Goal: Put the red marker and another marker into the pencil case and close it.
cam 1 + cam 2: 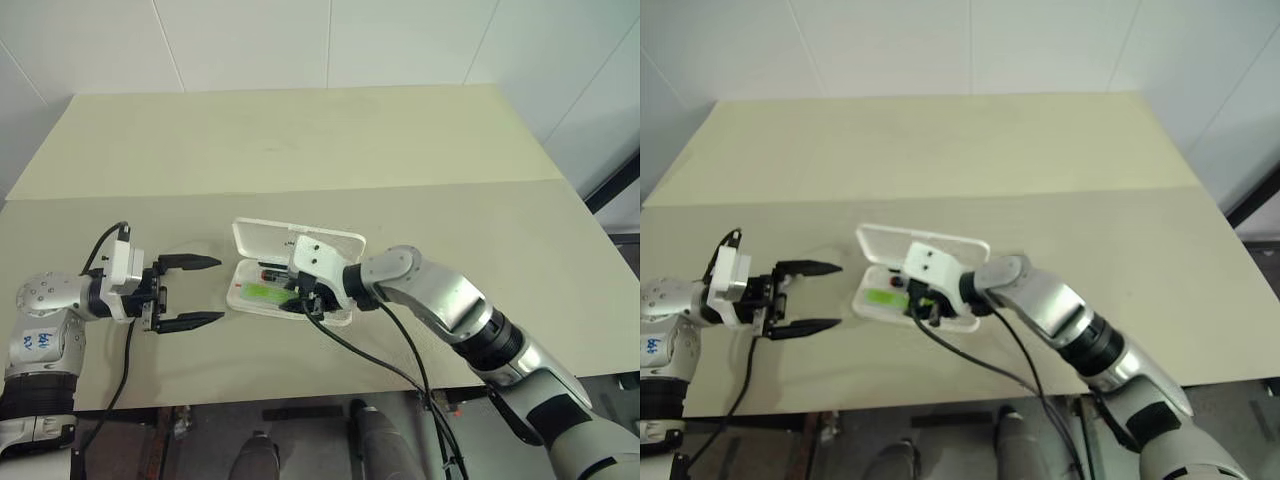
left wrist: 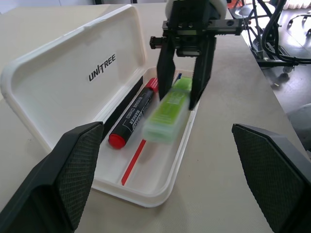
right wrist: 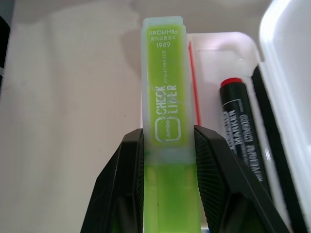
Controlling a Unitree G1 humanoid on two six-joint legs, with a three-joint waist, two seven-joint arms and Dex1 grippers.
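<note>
matte beige table (image 1: 300,150), glossy white hinged case (image 2: 73,73), boxy translucent green highlighter (image 3: 165,111) in right pincer (image 2: 182,94), left pincer (image 1: 205,292) agape

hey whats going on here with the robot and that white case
The right gripper is shut on a chunky lime-green highlighter, holding it over the tray of the open white hard-plastic pencil case. A slim black marker with red ends already lies in the tray beside it. The left gripper is open beside the case, touching nothing. The lid is still up on the pale table.
</note>
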